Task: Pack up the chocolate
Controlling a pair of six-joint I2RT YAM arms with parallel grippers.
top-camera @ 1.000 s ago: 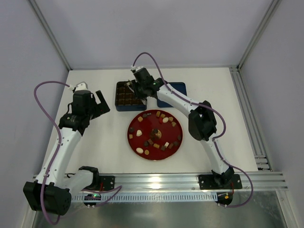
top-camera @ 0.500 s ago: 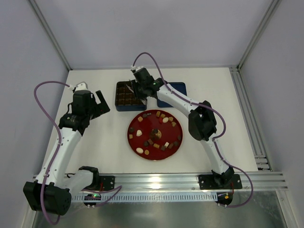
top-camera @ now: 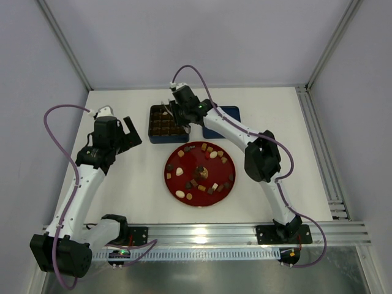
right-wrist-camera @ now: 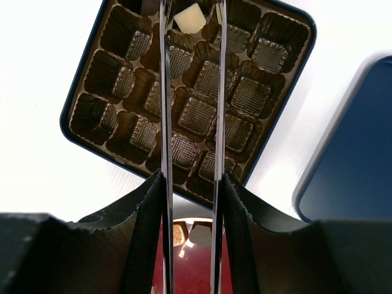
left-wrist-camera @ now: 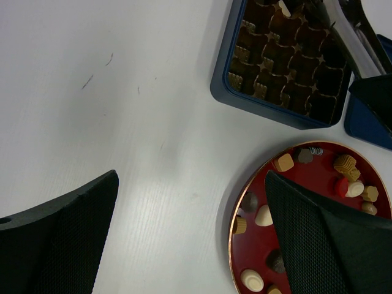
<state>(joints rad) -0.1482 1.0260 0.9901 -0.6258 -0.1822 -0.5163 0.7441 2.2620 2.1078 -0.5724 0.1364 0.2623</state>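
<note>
Many small dark, light-brown and cream chocolates (top-camera: 212, 155) lie on the red plate (top-camera: 168, 166). My right gripper (right-wrist-camera: 191, 184) is shut on metal tweezers (right-wrist-camera: 163, 92), whose two prongs reach over the dark blue tin (right-wrist-camera: 67, 119). One cream-white chocolate (right-wrist-camera: 188, 18) sits in a far cell between the spread prongs, touching neither; a dark one sits in another far cell, and most other cells in view are empty. In the top view the right gripper (top-camera: 177, 113) is over the tin (top-camera: 151, 125). My left gripper (top-camera: 130, 131) is open and empty over bare table (left-wrist-camera: 193, 226), left of the plate (left-wrist-camera: 236, 202).
The tin's blue lid (top-camera: 228, 114) lies flat right of the tin, under the right arm; it also shows in the right wrist view (right-wrist-camera: 355, 159). The plate's far edge with two chocolates (right-wrist-camera: 199, 234) shows between the right fingers. White walls and a metal frame surround the table.
The right arm has shifted very slightly over the tin. The left arm has not moved.
</note>
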